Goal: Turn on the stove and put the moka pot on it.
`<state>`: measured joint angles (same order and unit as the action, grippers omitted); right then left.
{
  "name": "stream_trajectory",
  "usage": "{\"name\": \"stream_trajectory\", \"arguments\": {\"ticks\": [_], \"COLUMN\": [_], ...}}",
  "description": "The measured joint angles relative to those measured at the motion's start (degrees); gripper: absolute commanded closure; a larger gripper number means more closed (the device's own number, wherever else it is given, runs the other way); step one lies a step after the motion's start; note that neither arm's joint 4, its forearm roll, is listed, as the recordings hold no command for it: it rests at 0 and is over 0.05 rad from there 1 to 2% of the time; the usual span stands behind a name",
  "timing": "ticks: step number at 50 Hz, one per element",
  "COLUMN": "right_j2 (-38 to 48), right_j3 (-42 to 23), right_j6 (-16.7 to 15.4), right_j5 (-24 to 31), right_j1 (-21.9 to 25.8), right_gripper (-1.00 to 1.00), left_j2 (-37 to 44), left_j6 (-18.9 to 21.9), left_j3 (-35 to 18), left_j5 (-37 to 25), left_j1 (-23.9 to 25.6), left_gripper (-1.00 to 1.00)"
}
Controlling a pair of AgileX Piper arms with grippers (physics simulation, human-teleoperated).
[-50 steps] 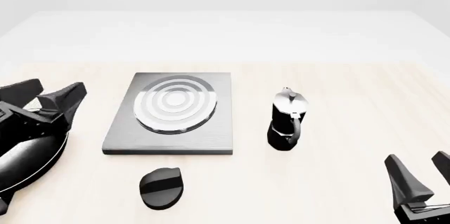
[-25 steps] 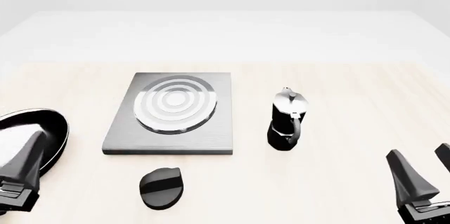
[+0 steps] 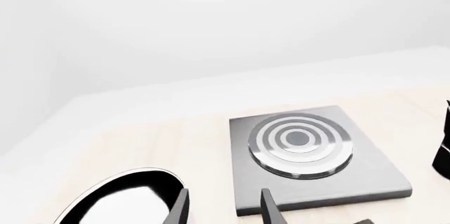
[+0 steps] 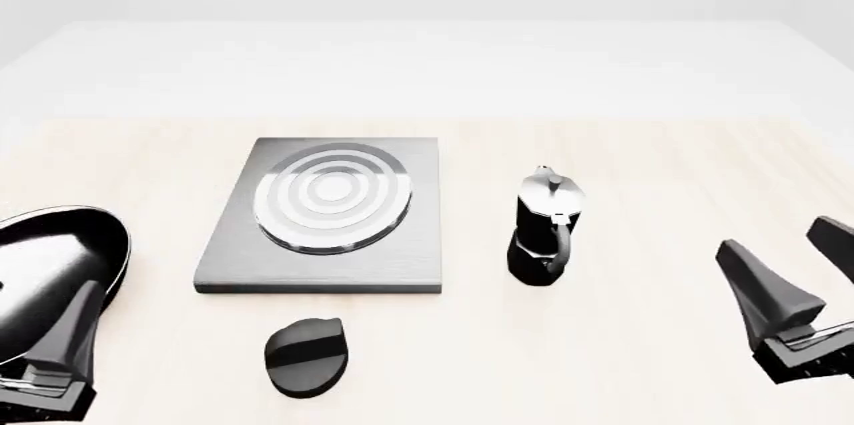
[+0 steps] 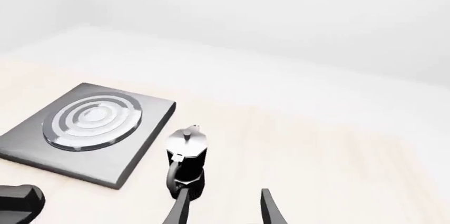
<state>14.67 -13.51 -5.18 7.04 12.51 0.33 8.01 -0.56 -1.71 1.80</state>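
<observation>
The stove point(image 4: 320, 245) is a grey slab with a ringed silver burner point(image 4: 331, 195) at centre left. Its black oval knob point(image 4: 306, 355) lies separately in front of it. The moka pot point(image 4: 545, 230) stands upright to the right of the slab, off the burner. My left gripper point(image 3: 223, 211) is open and empty, low at the near left by the pan, with one finger point(image 4: 70, 335) showing in the front view. My right gripper point(image 4: 790, 270) is open and empty, to the near right of the pot. The right wrist view shows the pot point(image 5: 186, 161) just beyond its fingertips.
A black round frying pan point(image 4: 54, 270) lies at the left edge, left of the stove, and also shows in the left wrist view point(image 3: 123, 200). The pale wooden table point(image 4: 641, 165) stretches behind and to the right of the pot.
My left gripper has pulled back from above the pan to the near left corner. My right gripper has moved up and forward, nearer the moka pot. The objects have not moved.
</observation>
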Motion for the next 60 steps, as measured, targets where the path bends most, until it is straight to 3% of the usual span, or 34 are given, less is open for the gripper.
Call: {"name": "stream_trajectory", "arguments": {"ticks": [9,19,46,60], "right_j2": [7.8,16.6,42.5,52.8], "right_j3": [-3.9,-5.1,-2.2,-2.6], "right_j6": [1.0,3.8,7.4,8.2], "right_j5": [0.5,-2.9,-24.1,-32.4], "right_j1": [2.3,5.3,7.5,9.2], "right_gripper": [-1.00,-1.00,-1.00,-1.00], "left_j2": [-0.2,-0.3,-0.3,-0.3], "left_j6": [-0.5,-0.9,-1.7,-1.8], "left_j3": [0.3,0.5,0.5,0.6], "left_j5": [-0.7,-1.1,-1.9,-2.1], "left_j1": [-0.2,-0.1,1.3,1.4], "left_gripper": [-1.00,-1.00,-1.00,-1.00]}}
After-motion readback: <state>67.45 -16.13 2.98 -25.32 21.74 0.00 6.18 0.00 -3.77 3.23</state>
